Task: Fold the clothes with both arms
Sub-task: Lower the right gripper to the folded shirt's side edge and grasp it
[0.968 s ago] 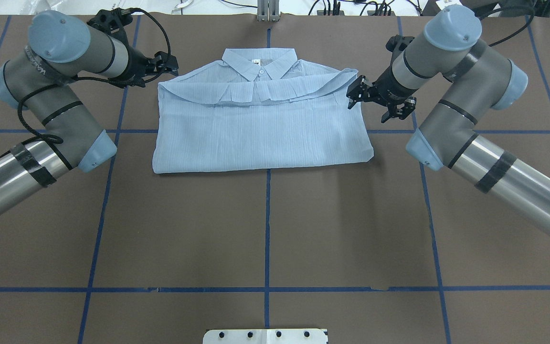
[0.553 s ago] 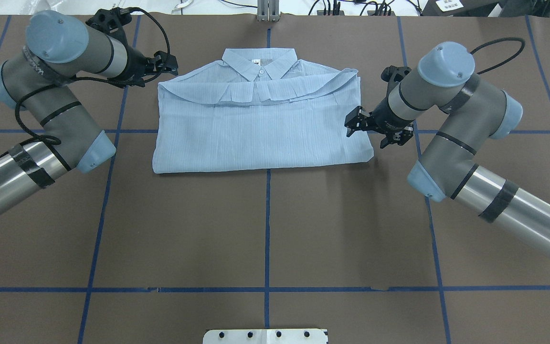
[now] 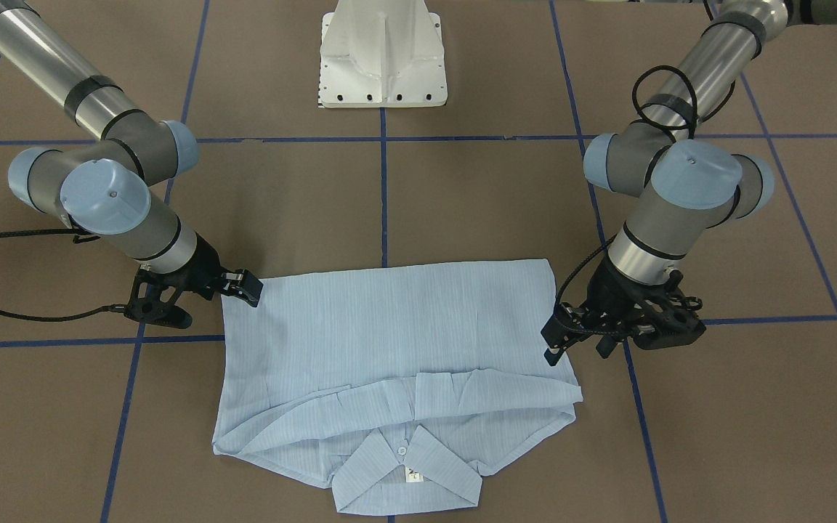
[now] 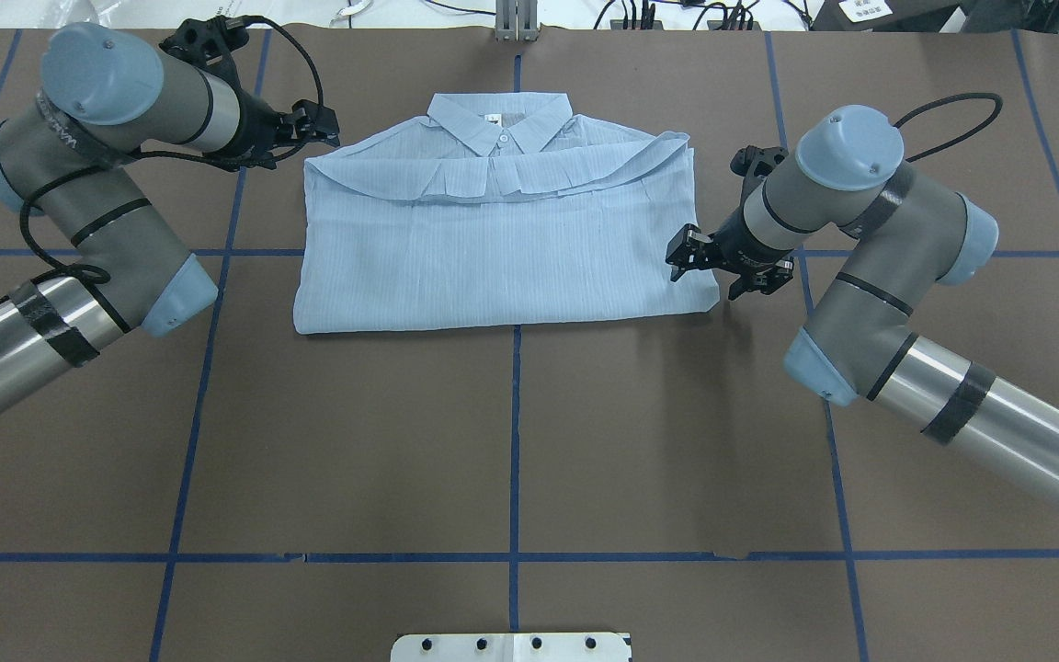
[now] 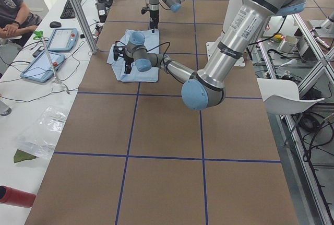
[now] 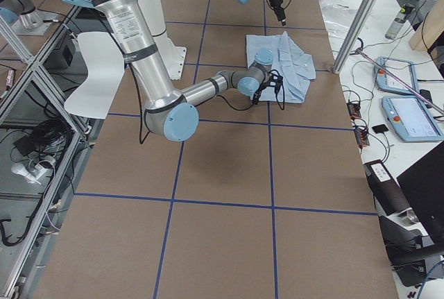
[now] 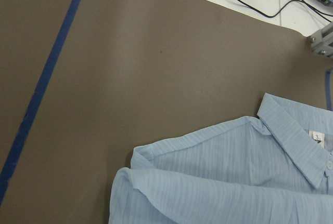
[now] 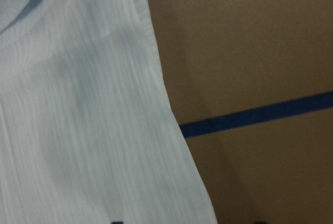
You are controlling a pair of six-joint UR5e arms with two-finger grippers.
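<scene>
Shirt (image 4: 502,257) is lying flat on the brown table (image 4: 511,441), out on the far half from my base, collar (image 4: 502,119) pointing away from me and the neck label (image 4: 494,118) showing. It is already a compact rectangle. No sleeve sticks out on either side, and a curved flap (image 4: 493,175) lies across the chest just under the collar, so I judge the bottom has been brought up over the body. Good part of the folding is done, then. What is left, I reckon, is at least one more fold to make it narrower, plus a tidy, since the flap runs a bit crooked.

My left gripper (image 4: 325,127) hovers just beside the far left shoulder corner, fingers parted as far as I can read them, nothing in them. My right gripper (image 4: 684,260) sits at the right side edge near the near corner, spread apart and empty. In the right wrist view two dark fingertips (image 8: 116,222) peek in at the bottom, one over cloth and one over bare table, straddling the edge.

Hard bits: the sleeves are hidden, so I cannot tell how they lie. The left wrist view shows no fingers at all, only the shoulder and collar. Whether my right fingers touch the cloth, I cannot tell. Both side views are too small to help
</scene>
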